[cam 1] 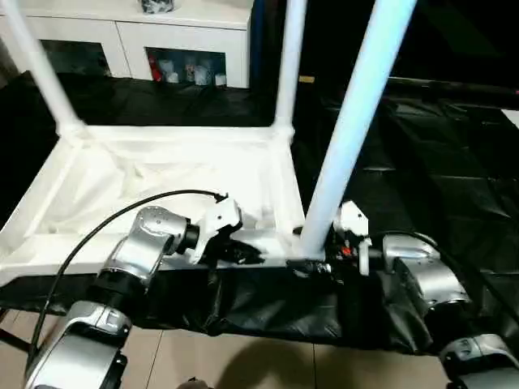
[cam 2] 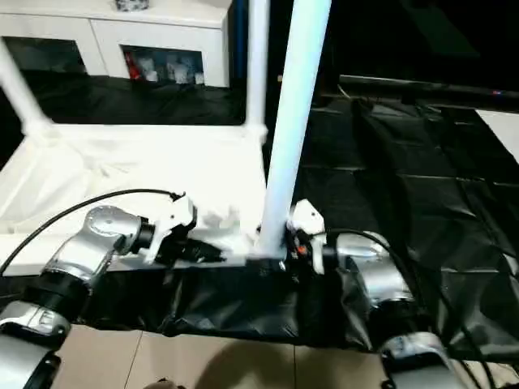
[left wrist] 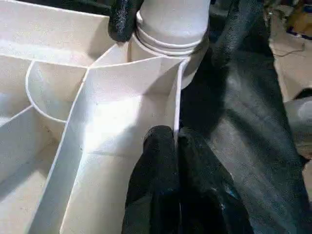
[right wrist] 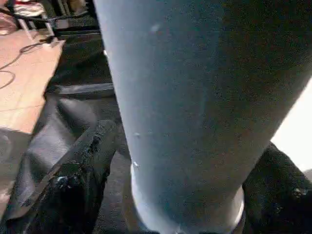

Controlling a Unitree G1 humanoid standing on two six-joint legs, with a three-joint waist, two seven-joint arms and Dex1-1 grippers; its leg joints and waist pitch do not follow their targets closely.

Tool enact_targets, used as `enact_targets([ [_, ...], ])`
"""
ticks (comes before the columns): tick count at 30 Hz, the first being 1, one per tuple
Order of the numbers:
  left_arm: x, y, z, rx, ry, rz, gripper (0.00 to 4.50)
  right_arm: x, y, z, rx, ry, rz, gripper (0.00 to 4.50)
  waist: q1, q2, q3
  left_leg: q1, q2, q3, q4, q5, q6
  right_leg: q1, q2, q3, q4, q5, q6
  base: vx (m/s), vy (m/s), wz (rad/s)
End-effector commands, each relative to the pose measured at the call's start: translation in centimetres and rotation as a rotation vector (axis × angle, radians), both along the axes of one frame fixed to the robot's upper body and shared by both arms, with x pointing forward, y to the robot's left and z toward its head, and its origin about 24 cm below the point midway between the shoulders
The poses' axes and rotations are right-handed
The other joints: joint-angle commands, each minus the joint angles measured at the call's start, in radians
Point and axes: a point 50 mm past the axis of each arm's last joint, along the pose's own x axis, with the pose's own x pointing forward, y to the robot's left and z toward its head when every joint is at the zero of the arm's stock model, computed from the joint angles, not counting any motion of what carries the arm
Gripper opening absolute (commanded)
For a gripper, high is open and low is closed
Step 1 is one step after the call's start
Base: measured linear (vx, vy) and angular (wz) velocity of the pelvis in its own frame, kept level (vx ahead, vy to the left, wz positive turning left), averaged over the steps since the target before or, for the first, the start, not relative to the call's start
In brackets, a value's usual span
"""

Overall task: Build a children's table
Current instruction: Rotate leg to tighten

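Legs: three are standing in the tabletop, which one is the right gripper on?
The near leg, in the corner closest to the robot. The right gripper straddles its base; the two others rise from far corners.

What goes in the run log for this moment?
white plastic table top: upside down on black-covered work table | left gripper: pinching its rim | right gripper: around near-right white tubular leg, standing in socket

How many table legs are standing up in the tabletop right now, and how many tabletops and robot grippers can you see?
Legs standing in corner sockets: 3: near leg, far right leg, far left leg
Tabletop, upside down: 1
Grippers: 2: left gripper on the tabletop's near rim, right gripper around the near leg
Total: 6
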Motion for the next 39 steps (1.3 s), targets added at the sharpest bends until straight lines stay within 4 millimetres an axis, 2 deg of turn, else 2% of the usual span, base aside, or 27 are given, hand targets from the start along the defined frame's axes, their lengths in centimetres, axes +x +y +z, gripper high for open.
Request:
enact_targets([
  [1, 0.6, -1.2, 1.3, -0.069, -0.051, 0.003, 0.00, -1.5, 2.0, -0.9, -0.005, 0.056, 0.162, 3.37, 0.000, -0.007, -0.053, 0.007, 0.031, -0.009, -0.059, -0.243, 0.049, 0.046, -0.052, 0.039, -0.064, -0.208, -0.230, 0.000, 0.000, 0.00],
  [2, 0.6, -1.1, 1.3, -0.070, -0.052, 0.003, 0.00, -1.5, 2.0, -0.9, -0.003, 0.062, 0.164, 3.37, 0.000, -0.012, -0.053, 0.007, 0.030, -0.008, -0.059, -0.240, 0.051, 0.046, -0.051, 0.039, -0.065, -0.210, -0.228, 0.000, 0.000, 0.00],
  [3, 0.6, -1.1, 1.3, -0.071, -0.053, 0.005, 0.00, -1.5, 2.1, -0.9, -0.002, 0.064, 0.165, 3.17, 0.002, -0.009, -0.053, 0.007, 0.031, -0.008, -0.058, -0.235, 0.051, 0.046, -0.052, 0.040, -0.064, -0.209, -0.228, 0.000, 0.000, 0.00],
  [4, 0.7, -1.1, 1.3, -0.072, -0.054, 0.009, 0.00, -1.5, 2.1, -0.9, -0.001, 0.065, 0.164, 3.03, 0.001, -0.012, -0.053, 0.006, 0.030, -0.007, -0.057, -0.231, 0.052, 0.046, -0.052, 0.040, -0.064, -0.206, -0.228, 0.000, 0.000, 0.00],
  [7, 0.6, -1.1, 1.2, -0.073, -0.054, 0.013, 0.00, -1.5, 2.3, -0.9, 0.000, 0.070, 0.167, 2.87, 0.003, -0.012, -0.053, 0.006, 0.030, -0.008, -0.057, -0.222, 0.055, 0.046, -0.052, 0.039, -0.063, -0.208, -0.223, 0.000, 0.000, 0.00],
  [8, 0.6, -1.1, 1.1, -0.071, -0.054, 0.018, 0.00, -1.5, 2.3, -0.9, 0.005, 0.076, 0.169, 2.87, 0.003, -0.023, -0.053, 0.004, 0.030, -0.007, -0.057, -0.218, 0.058, 0.047, -0.052, 0.039, -0.063, -0.211, -0.220, 0.000, 0.000, 0.00],
  [9, 0.6, -1.1, 1.1, -0.071, -0.054, 0.018, 0.00, -1.5, 2.3, -0.9, 0.005, 0.076, 0.169, 2.76, 0.006, -0.017, -0.052, 0.004, 0.030, -0.008, -0.058, -0.216, 0.058, 0.047, -0.054, 0.039, -0.063, -0.224, -0.215, 0.000, 0.000, 0.00],
  [10, 0.6, -1.1, 1.1, -0.071, -0.054, 0.018, 0.00, -1.5, 2.3, -0.9, 0.005, 0.076, 0.169, 2.65, 0.006, -0.016, -0.052, 0.005, 0.030, -0.008, -0.057, -0.216, 0.058, 0.046, -0.055, 0.039, -0.064, -0.228, -0.213, 0.000, 0.000, 0.00],
  [16, 0.7, -1.0, 1.1, -0.069, -0.065, 0.042, 0.00, -1.5, 2.5, -1.0, 0.013, 0.078, 0.153, 2.61, 0.004, -0.011, -0.053, 0.006, 0.029, -0.008, -0.057, -0.223, 0.050, 0.045, -0.052, 0.039, -0.064, -0.219, -0.214, 0.000, 0.000, 0.00],
  [18, 0.8, -1.2, 0.9, -0.069, -0.070, 0.063, 0.00, -1.6, 2.7, -1.1, 0.019, 0.075, 0.127, 2.61, 0.003, -0.004, -0.054, 0.006, 0.029, -0.008, -0.057, -0.224, 0.048, 0.046, -0.051, 0.039, -0.063, -0.209, -0.218, 0.000, 0.000, 0.00],
  [19, 0.9, -1.3, 0.8, -0.065, -0.080, 0.094, 0.00, -1.5, 2.8, -1.3, 0.015, 0.068, 0.083, 2.61, 0.003, 0.000, -0.054, 0.007, 0.030, -0.008, -0.057, -0.225, 0.046, 0.045, -0.051, 0.040, -0.064, -0.203, -0.218, 0.000, 0.000, 0.00],
  [20, 1.2, -1.6, 0.7, -0.067, -0.092, 0.140, 0.00, -0.9, 3.1, -1.7, -0.010, 0.029, -0.021, 2.61, 0.002, -0.002, -0.054, 0.007, 0.029, -0.009, -0.058, -0.226, 0.041, 0.046, -0.051, 0.040, -0.063, -0.195, -0.219, 0.000, 0.000, 0.00],
  [21, 1.4, -1.7, 0.7, -0.067, -0.103, 0.168, 0.00, -0.5, 3.2, -1.9, -0.022, 0.012, -0.084, 2.61, -0.001, 0.002, -0.053, 0.007, 0.029, -0.009, -0.060, -0.232, 0.033, 0.044, -0.051, 0.040, -0.064, -0.199, -0.218, 0.000, 0.000, 0.00],
  [23, 2.0, -2.3, 0.7, -0.076, -0.132, 0.255, 0.00, 0.5, 3.5, -2.3, -0.024, 0.007, -0.249, 2.60, -0.016, -0.003, -0.049, 0.010, 0.024, -0.014, -0.065, -0.298, 0.003, 0.042, -0.054, 0.039, -0.077, -0.316, -0.194, 0.000, 0.000, 0.00],
  [24, 2.2, -2.6, 0.6, -0.084, -0.141, 0.298, 0.00, 1.0, 3.7, -2.3, -0.010, 0.012, -0.326, 2.60, -0.024, 0.001, -0.046, 0.011, 0.025, -0.016, -0.067, -0.323, -0.009, 0.038, -0.054, 0.040, -0.082, -0.367, -0.178, 0.000, 0.000, 0.00],
  [26, 2.4, -3.1, 0.5, -0.086, -0.149, 0.334, 0.00, 1.4, 4.0, -2.3, 0.012, 0.024, -0.393, 2.60, -0.032, -0.001, -0.047, 0.015, 0.023, -0.019, -0.067, -0.344, -0.014, 0.036, -0.054, 0.040, -0.088, -0.408, -0.160, 0.000, 0.000, 0.00],
  [31, 2.6, -6.5, 0.3, -0.120, -0.148, 0.424, 0.00, 2.2, 6.9, -2.9, 0.045, 0.064, -0.626, 2.60, -0.035, -0.005, -0.051, 0.011, 0.023, -0.016, -0.066, -0.303, 0.004, 0.037, -0.053, 0.042, -0.084, -0.352, -0.164, 0.000, 0.000, 0.00],
  [35, 2.2, -7.9, 0.3, -0.120, -0.164, 0.397, 0.00, 2.3, 8.4, -2.9, 0.048, 0.072, -0.657, 2.60, -0.034, -0.003, -0.052, 0.008, 0.021, -0.013, -0.063, -0.279, 0.017, 0.037, -0.050, 0.042, -0.081, -0.301, -0.173, 0.000, 0.000, 0.00],
  [37, 2.0, -8.0, 0.3, -0.115, -0.165, 0.375, 0.00, 2.4, 8.6, -2.7, 0.068, 0.069, -0.643, 3.16, -0.033, -0.005, -0.052, 0.007, 0.020, -0.012, -0.063, -0.280, 0.026, 0.039, -0.050, 0.042, -0.082, -0.296, -0.169, 0.000, 0.000, 0.00],
  [39, 2.1, -7.7, 0.2, -0.106, -0.169, 0.377, 0.00, 2.5, 8.4, -2.4, 0.089, 0.074, -0.648, 3.29, -0.033, -0.007, -0.051, 0.006, 0.020, -0.013, -0.064, -0.285, 0.029, 0.039, -0.052, 0.041, -0.084, -0.316, -0.162, 0.000, 0.000, 0.00],
])
